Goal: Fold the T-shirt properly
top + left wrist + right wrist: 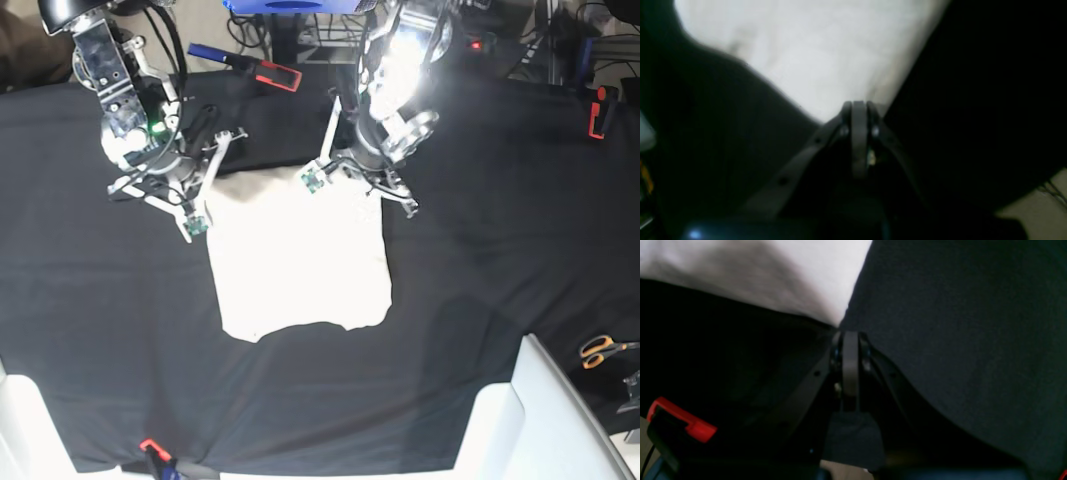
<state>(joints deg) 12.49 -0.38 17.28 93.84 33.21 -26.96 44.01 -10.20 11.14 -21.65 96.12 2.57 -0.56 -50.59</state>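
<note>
Overhead, both black claws, left (375, 200) and right (205, 205), are shut and empty near far corners of the cream, wrinkled cotton T-shirt (300, 265). Its length runs away from them toward the near table edge, each arm equally close.

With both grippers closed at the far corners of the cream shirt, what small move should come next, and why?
Probably draw both empty grippers back away from the shirt. The left gripper and right gripper are each shut and empty near a far corner of the cream cotton T-shirt, which lies partly folded on the black table cover, its near edge still uneven.
</note>
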